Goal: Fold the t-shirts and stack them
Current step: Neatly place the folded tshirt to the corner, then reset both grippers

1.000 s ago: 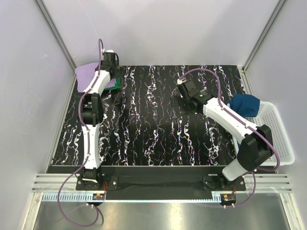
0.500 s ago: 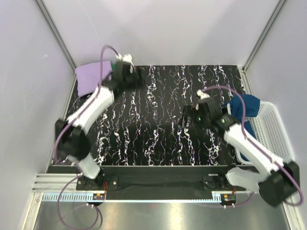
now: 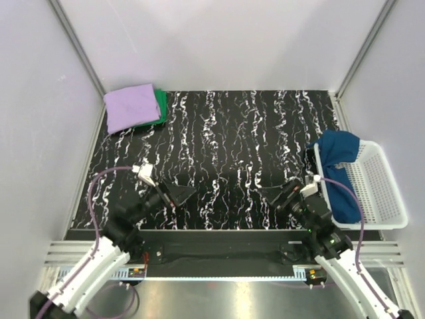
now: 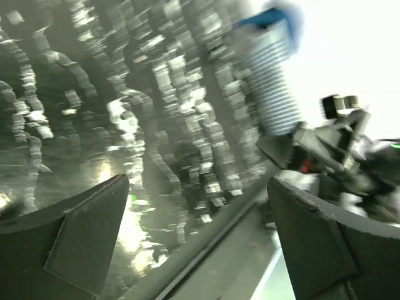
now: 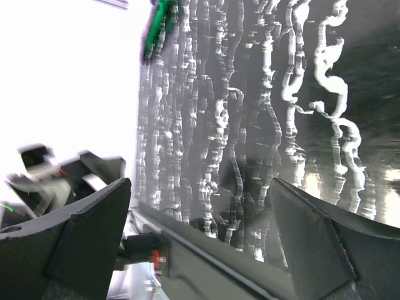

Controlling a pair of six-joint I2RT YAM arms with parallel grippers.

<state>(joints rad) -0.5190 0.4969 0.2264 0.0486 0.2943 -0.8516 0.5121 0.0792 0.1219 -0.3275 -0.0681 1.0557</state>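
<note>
A folded lavender t-shirt (image 3: 131, 109) lies on a green t-shirt (image 3: 159, 106) at the table's back left corner. The green one (image 5: 161, 22) also shows as a sliver in the right wrist view. A dark blue t-shirt (image 3: 337, 150) hangs crumpled over the left end of the white mesh basket (image 3: 375, 189); in the left wrist view it is a blue blur (image 4: 275, 15). My left gripper (image 3: 179, 194) (image 4: 200, 244) is open and empty, raised well above the table near the front edge. My right gripper (image 3: 275, 195) (image 5: 200, 240) is open and empty too, facing the left one.
The basket (image 4: 270, 87) stands at the right side, partly off the black marbled table (image 3: 232, 139). Both arms are folded back over the black front rail (image 3: 219, 249). Grey walls close in the back and sides.
Both arms have drawn back from the far half of the table to the near edge. The left gripper left the lavender and green stack and its jaws spread wider.
</note>
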